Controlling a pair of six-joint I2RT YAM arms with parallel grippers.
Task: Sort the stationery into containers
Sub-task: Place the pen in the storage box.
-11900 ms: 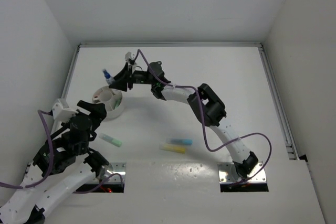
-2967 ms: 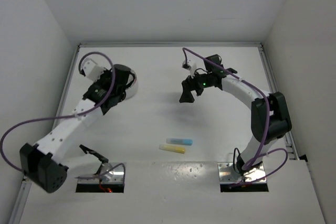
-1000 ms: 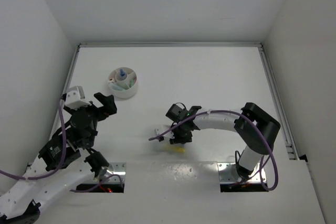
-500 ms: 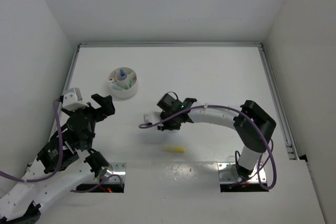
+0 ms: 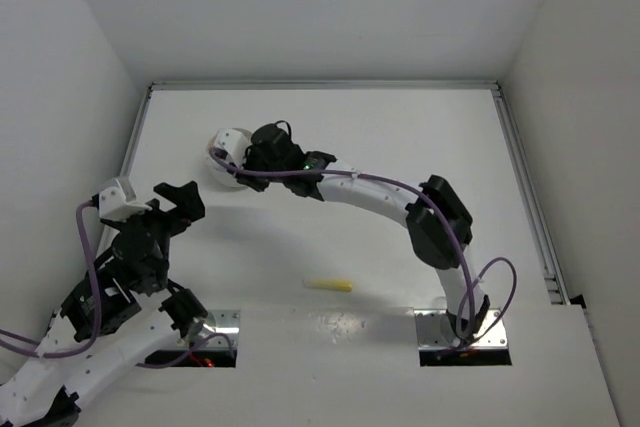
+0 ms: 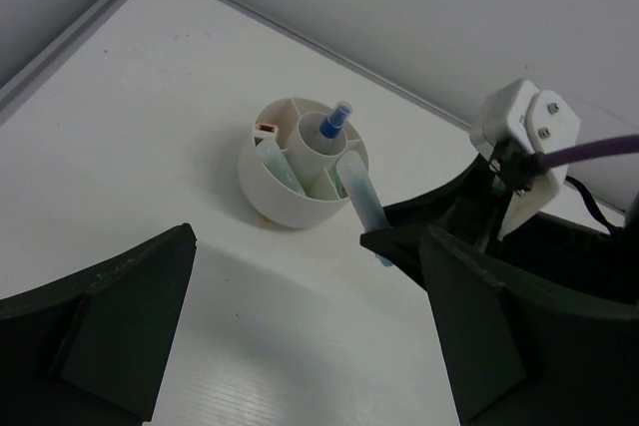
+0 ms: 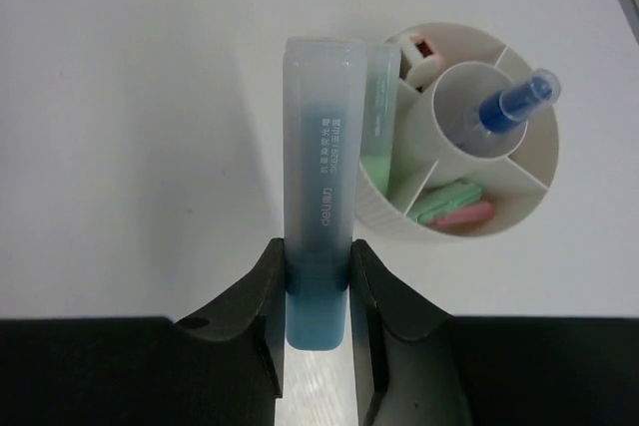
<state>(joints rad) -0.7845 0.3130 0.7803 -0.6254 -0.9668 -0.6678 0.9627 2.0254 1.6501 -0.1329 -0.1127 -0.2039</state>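
Top cam: high, looking down on whole tabletop [image 5: 400, 147]. Wrist cams: closer, oblique, right nearest. All three share the dish [image 6: 285, 199].

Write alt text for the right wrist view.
The right gripper clamps a light blue marker, its far end beside a round white divided dish. The dish's centre cup holds a blue-capped tube; a mint marker sits in an outer compartment.

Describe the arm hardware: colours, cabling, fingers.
Both the left arm and right arm have white link shells with black joint housings. A purple cable loops loose outside each. Fingers are matte black and angular. A white camera block sits at each wrist.
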